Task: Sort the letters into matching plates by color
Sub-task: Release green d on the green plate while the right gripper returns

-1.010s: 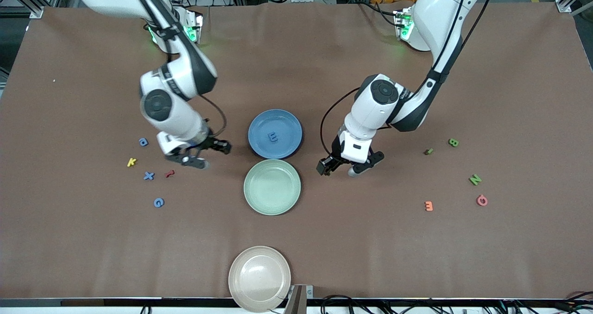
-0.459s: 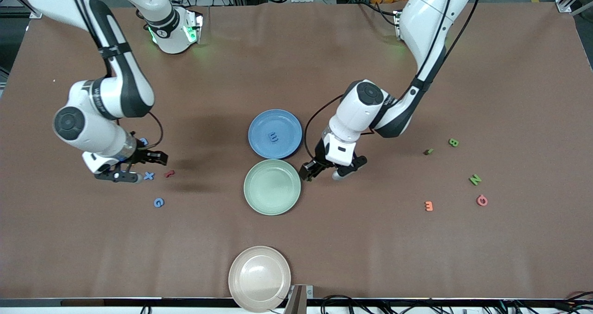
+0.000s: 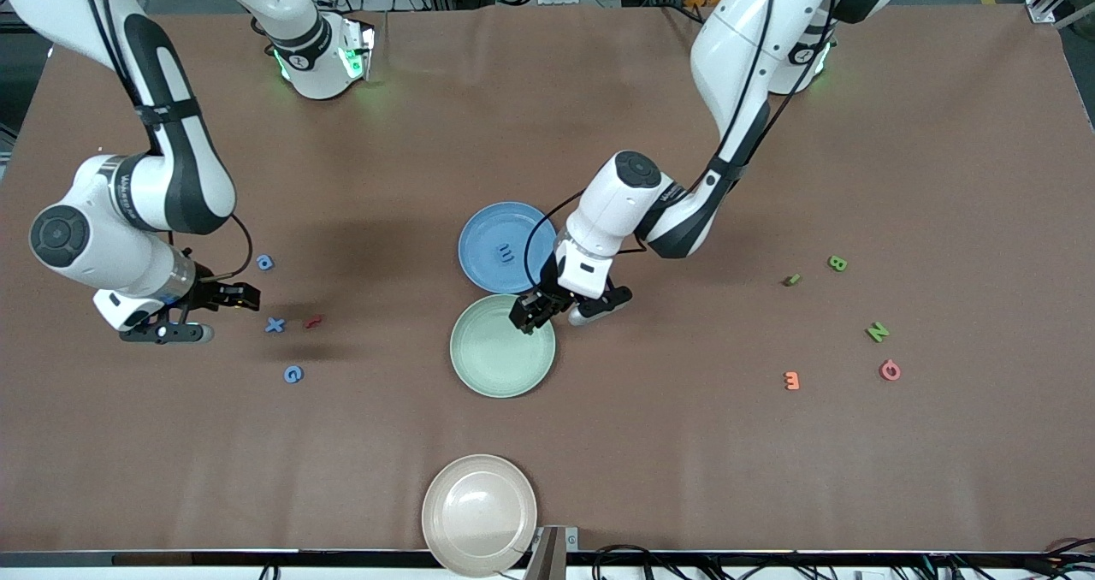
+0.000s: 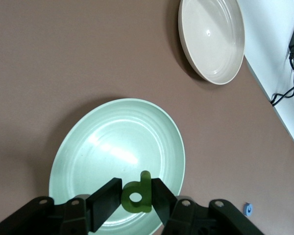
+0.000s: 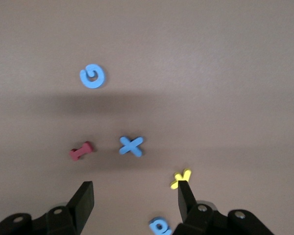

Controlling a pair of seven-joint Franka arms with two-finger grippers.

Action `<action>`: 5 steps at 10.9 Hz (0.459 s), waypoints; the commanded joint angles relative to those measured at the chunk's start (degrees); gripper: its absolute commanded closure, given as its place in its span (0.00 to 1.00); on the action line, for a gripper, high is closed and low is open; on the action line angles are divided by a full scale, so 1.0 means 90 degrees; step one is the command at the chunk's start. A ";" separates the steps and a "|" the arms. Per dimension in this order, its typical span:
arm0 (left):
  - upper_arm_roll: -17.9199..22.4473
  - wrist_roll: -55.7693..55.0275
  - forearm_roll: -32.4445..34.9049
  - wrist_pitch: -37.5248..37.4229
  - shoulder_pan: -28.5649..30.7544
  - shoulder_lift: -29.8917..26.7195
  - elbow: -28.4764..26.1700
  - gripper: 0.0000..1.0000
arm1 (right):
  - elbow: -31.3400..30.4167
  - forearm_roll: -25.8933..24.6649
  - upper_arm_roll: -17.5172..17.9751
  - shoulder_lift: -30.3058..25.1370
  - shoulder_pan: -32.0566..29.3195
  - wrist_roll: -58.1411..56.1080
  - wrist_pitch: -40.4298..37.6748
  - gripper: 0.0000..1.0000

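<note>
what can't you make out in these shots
- Front view: the green letter held in the left gripper over the green plate is hidden by its fingers.
- Front view: the yellow letter is hidden under the right arm.
- Right wrist view: a blue letter is cut off by the picture edge.
- Front view: the small dark green piece is too small to read.

the front view looks steeply down from high across the table (image 3: 770, 477), arm bases at twelve o'clock. the left wrist view looks down close over the green plate (image 4: 88, 161), cream plate (image 4: 210, 39) at one o'clock. the right wrist view looks down over the blue x (image 5: 131, 145). each wrist view shares these with the front view.
</note>
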 commanded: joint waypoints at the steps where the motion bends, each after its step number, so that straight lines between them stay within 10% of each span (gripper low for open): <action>1: 0.0863 -0.0318 0.0088 0.0085 -0.0740 0.0572 0.0684 0.94 | 0.0690 -0.0069 0.0042 0.0578 -0.0308 -0.0490 0.0016 0.20; 2: 0.1079 -0.0512 0.0088 0.0085 -0.0887 0.0602 0.0695 0.37 | 0.0682 -0.0069 0.0042 0.0706 -0.0269 -0.0490 0.0249 0.20; 3: 0.1090 -0.0552 0.0108 0.0085 -0.0927 0.0593 0.0695 0.07 | 0.0652 -0.0089 0.0042 0.0842 -0.0249 -0.0529 0.0386 0.20; 5: 0.1110 -0.0553 0.0137 0.0066 -0.0918 0.0534 0.0627 0.00 | 0.0662 -0.0225 0.0051 0.1058 -0.0162 -0.0666 0.0717 0.23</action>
